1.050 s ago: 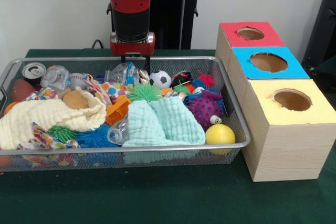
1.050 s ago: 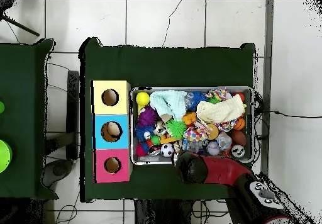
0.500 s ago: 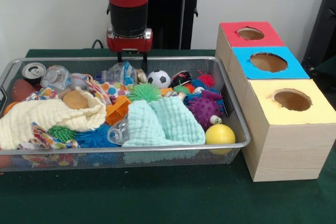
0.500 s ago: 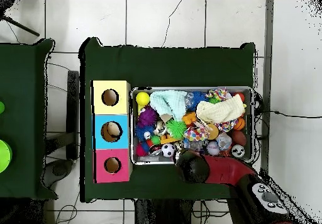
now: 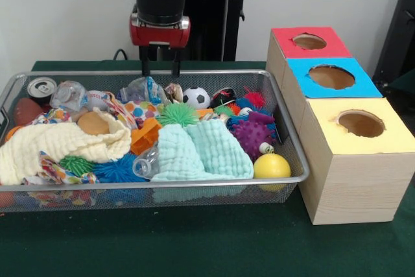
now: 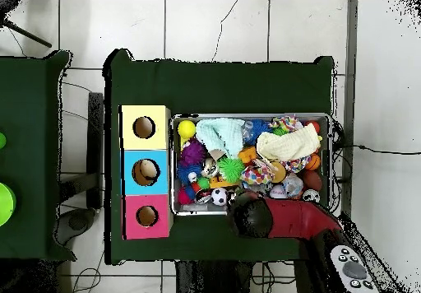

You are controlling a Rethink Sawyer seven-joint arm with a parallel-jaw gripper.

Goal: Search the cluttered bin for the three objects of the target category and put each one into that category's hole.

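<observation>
green cloth covered the table, which stood before a pale wall in the front view and on white floor tiles in the overhead view. on the cloth sat a wire mesh bin crowded with toys and cloths: a yellow ball, a purple spiky ball, a soccer ball, a mint cloth, a cream cloth and a drink can. just beside the bin stood a wooden box with a red hole, a blue hole and a yellow hole. the gripper hung above the bin's far rim, its two dark fingers apart with nothing between them. only the overhead view showed a second green table and something pale inside the blue hole; there the arm hid the gripper.
</observation>
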